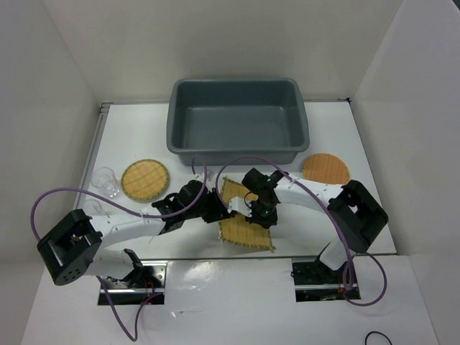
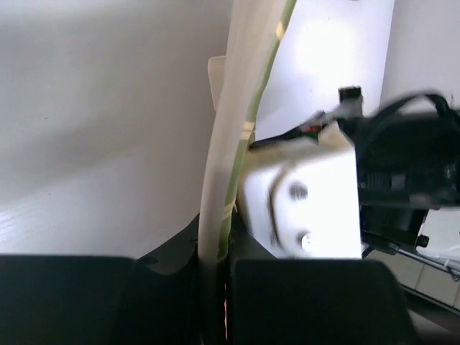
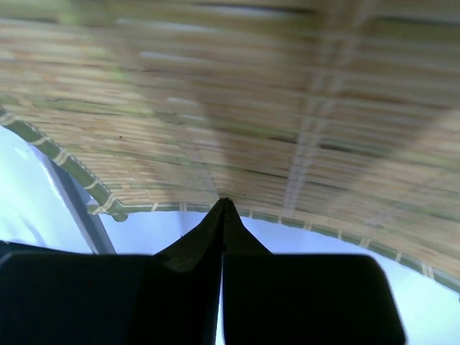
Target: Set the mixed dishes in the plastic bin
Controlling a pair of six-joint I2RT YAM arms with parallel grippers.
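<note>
At the far left of the counter [image 1: 374, 215] a small clear cup [image 1: 106, 180] stands upright. Just beside it on the right lies the left plate [image 1: 144, 178], round and flat, yellow with an orange rim and a darker grid of lines across it.

The left gripper [image 1: 218, 208] reaches in toward the middle. In the left wrist view it is closed narrowly on the mat [image 2: 233, 144], which shows edge-on there as a thin pale strip with green binding running down into the slot between the black fingers.

The mat [image 1: 248, 231] is square, straw yellow and woven. It sits at the centre near the front edge of the counter, partly raised and bent between the two arms. Close behind it stands the grey bin [image 1: 237, 149], a large, deep tub with rounded corners.

The right gripper [image 1: 260, 215] is above the mat, fingers pressed together. From the right wrist, its tips meet at the mat's green-bound rim, with the woven slats arching overhead. Whether the rim is pinched cannot be told.

At the right, near the bin's corner, lies the right plate [image 1: 325, 169], round and deeper orange.
</note>
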